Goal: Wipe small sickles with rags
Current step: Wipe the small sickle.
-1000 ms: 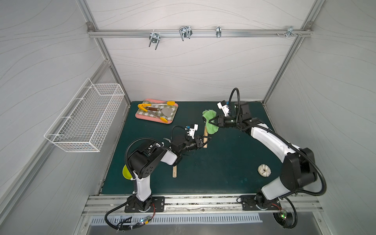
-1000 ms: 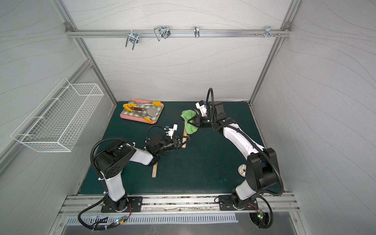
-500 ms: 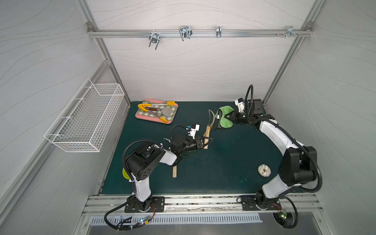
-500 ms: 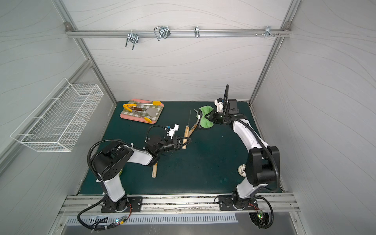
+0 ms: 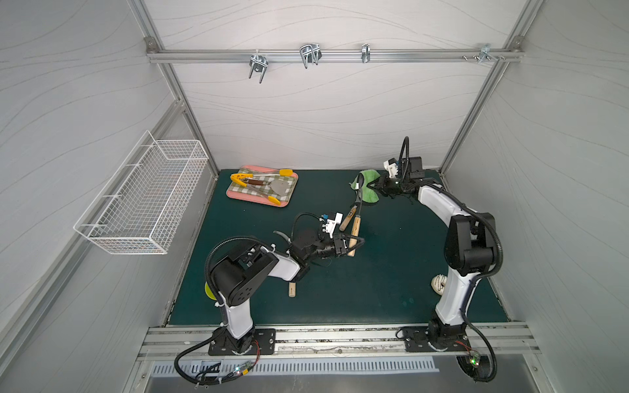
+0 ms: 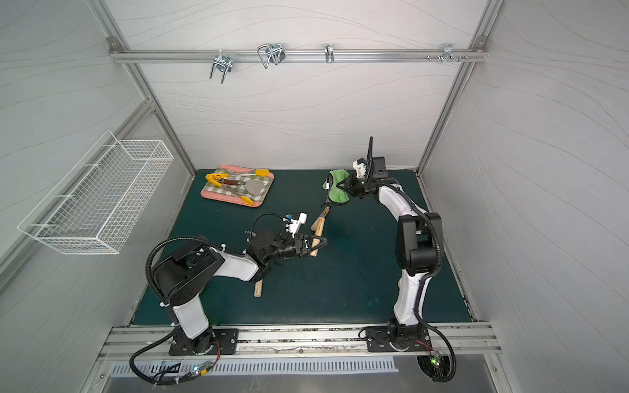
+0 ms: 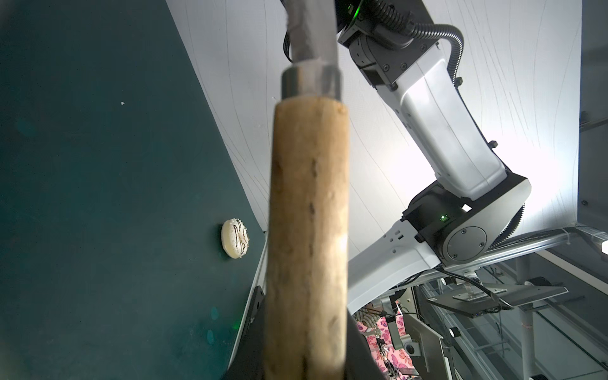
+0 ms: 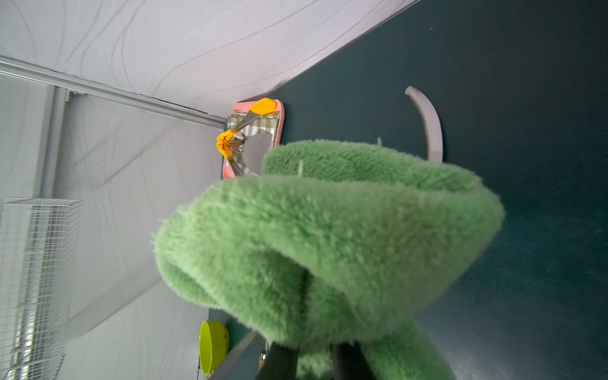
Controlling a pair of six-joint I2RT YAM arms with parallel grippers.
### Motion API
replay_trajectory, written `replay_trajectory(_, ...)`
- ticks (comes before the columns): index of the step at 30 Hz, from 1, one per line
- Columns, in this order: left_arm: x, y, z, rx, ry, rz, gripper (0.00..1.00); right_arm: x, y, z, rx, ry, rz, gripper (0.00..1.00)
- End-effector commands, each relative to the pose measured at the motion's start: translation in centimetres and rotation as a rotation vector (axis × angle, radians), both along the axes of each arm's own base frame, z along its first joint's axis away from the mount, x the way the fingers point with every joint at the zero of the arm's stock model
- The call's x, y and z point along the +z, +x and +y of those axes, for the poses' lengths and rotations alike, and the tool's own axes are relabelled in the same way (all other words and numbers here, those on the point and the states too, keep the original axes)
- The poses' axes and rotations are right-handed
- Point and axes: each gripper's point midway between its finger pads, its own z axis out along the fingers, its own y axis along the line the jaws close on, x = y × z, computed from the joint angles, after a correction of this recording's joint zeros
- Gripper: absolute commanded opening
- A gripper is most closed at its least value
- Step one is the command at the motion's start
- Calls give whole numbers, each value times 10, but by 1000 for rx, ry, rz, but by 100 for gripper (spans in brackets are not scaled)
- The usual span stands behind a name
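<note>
Rag (image 5: 370, 192) is still a little right of mid-frame, clamped in my right hand (image 5: 377, 186), now by the tip of the sickle (image 5: 356, 224). Left hand (image 5: 354, 242) pinches its handle at centre, raised off the surface (image 5: 391, 272). I judge one stroke finished.

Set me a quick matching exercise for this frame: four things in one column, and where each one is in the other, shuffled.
1 green rag
2 sickle filling the left wrist view
3 yellow-tipped tongs
4 wire basket

A on the pink tray
B in the left gripper
C on the side wall
D in the right gripper

Pairs: 1-D, 2-B, 3-A, 4-C
</note>
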Motion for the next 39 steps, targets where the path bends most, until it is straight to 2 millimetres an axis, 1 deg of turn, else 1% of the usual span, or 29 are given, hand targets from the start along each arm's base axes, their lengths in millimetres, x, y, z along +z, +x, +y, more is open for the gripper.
replay_trajectory(1,18,4,-4,0,-60,-47,0,26,-5,13,43,74,-45,4)
replay_trajectory(10,11,6,-4,10,-48,-44,0,41,-30,19,75,89,-61,4)
replay_trajectory(21,5,9,-8,3,-39,-37,0,69,-71,44,184,178,-112,4)
replay_trajectory(27,4,11,-12,-6,-40,-37,0,74,-98,57,241,184,-140,4)
replay_trajectory(35,-3,15,-16,-14,-33,-23,0,79,-131,66,281,166,-179,4)
replay_trajectory(39,-6,18,-16,-9,-30,-19,0,79,-142,67,288,160,-185,3)
